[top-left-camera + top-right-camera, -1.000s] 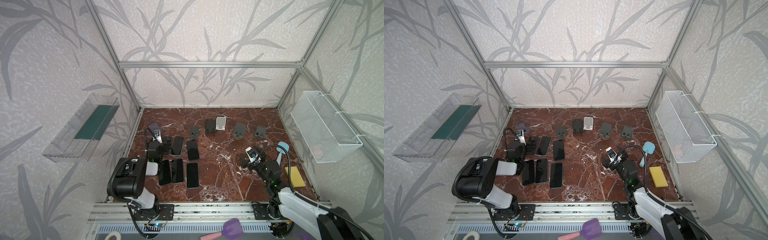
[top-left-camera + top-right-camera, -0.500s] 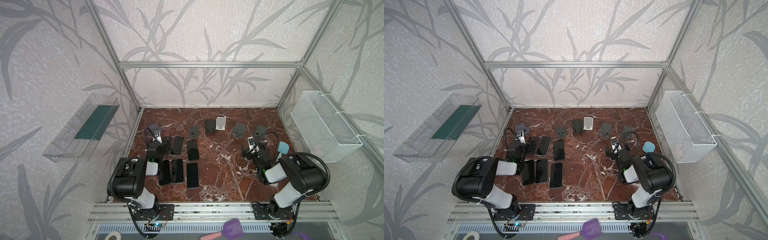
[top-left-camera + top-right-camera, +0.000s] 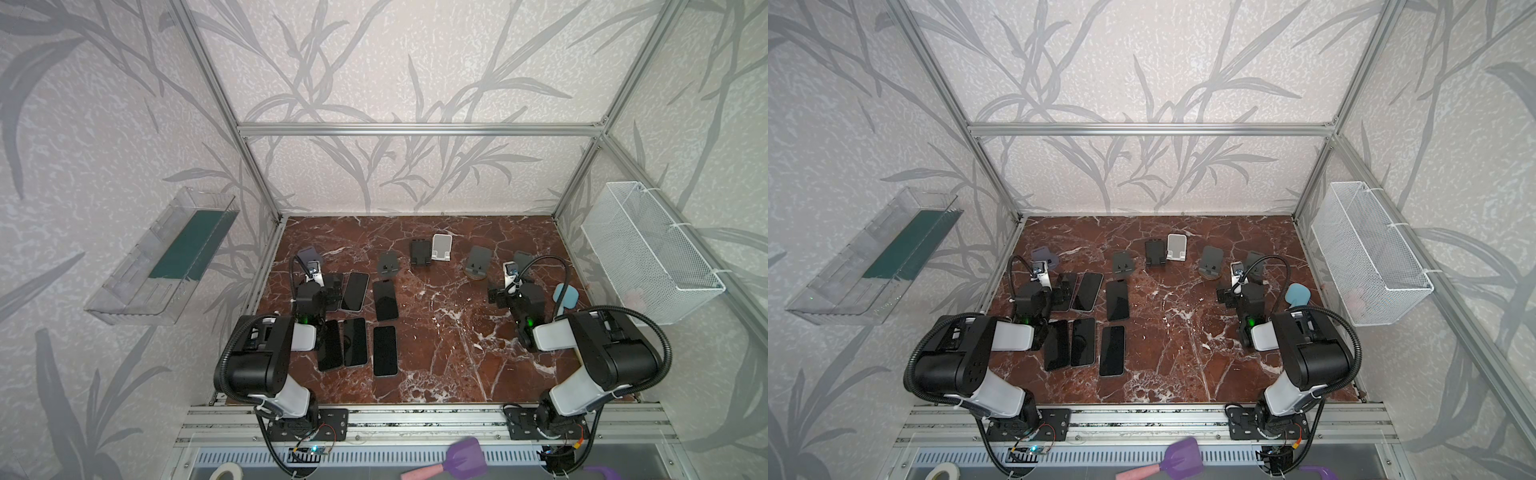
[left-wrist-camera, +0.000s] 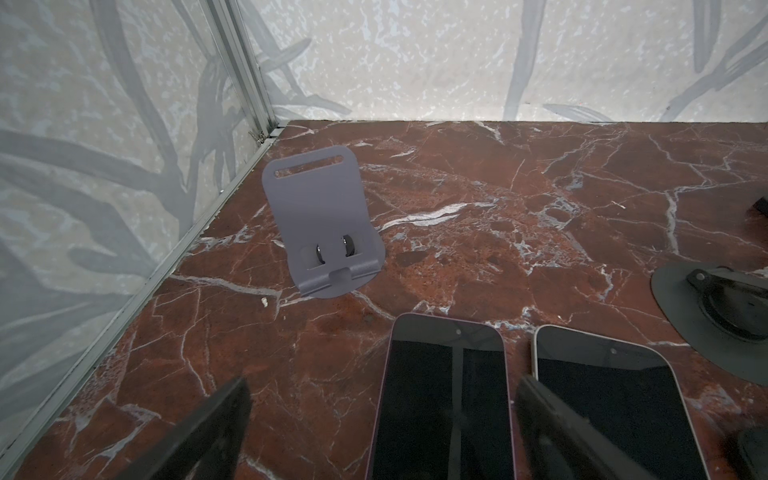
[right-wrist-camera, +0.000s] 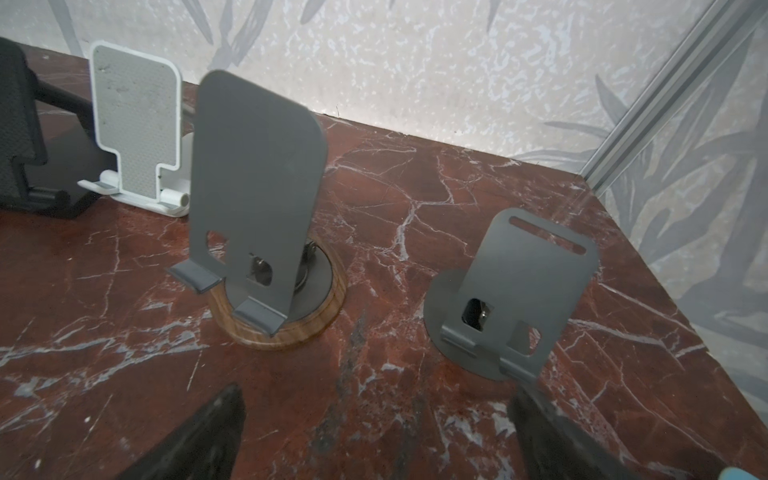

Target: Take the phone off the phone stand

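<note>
Under the left end effector, spread wide and empty, the nearest phone lies flat on the tabletop, its long axis toward the back wall. We find the right end effector, equally wide, facing two bare grey stands; no phone we see sits on any.

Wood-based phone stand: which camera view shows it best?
The right wrist view: the wood-based phone stand sits close, with its grey plate, two lips and round wooden base clear, and it is empty. Both top views show it small and far. The left wrist view misses it.
</note>
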